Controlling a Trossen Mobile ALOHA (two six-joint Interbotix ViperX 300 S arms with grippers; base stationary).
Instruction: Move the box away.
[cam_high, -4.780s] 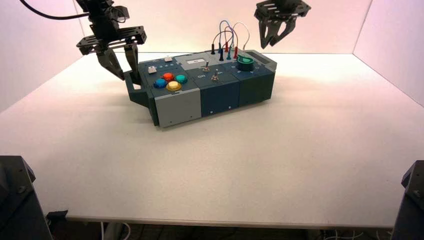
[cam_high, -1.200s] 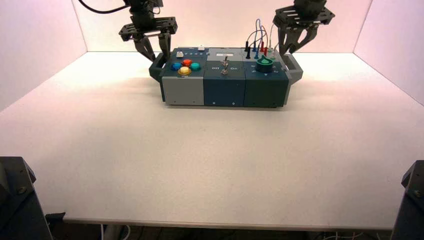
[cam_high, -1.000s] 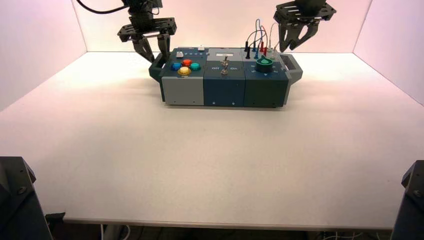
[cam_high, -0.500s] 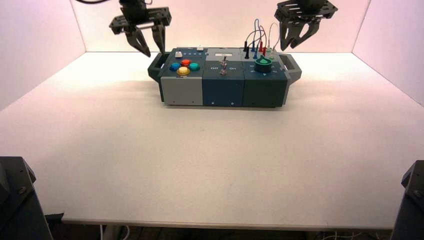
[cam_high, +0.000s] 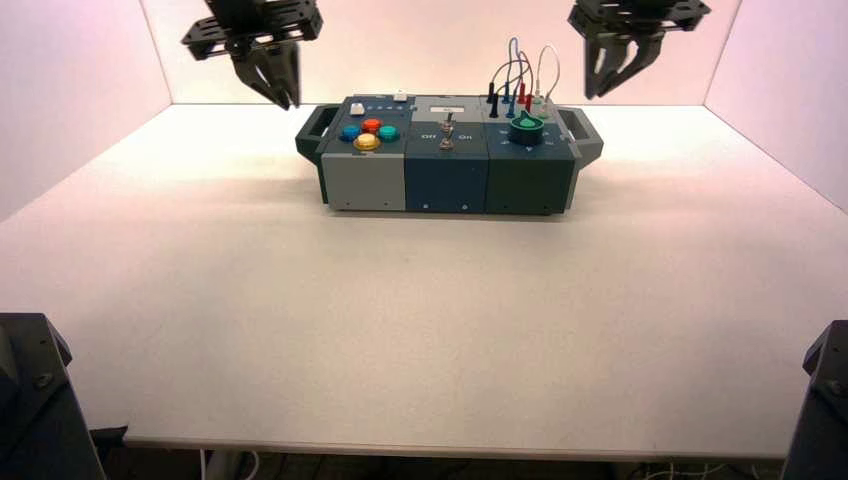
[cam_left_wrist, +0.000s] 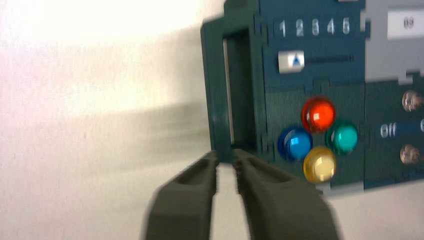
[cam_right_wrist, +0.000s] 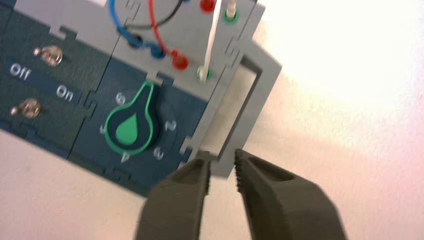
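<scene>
Box (cam_high: 446, 160) betw. L end effector (cam_high: 290, 103), R end effector (cam_high: 594, 94), apart; both narrow, empty.

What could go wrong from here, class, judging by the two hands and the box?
The left hand hovers by the box's dark left handle; lowering there might knock it.
The looped wires rise above the panel near the right hand, so a sideways sweep could snag them.

Table (cam_high: 420, 330) clear betw. box (cam_high: 446, 170) & near edge; open L & R of box too. Upright looped wires (cam_high: 520, 70) block low pass over box's far R part.
</scene>
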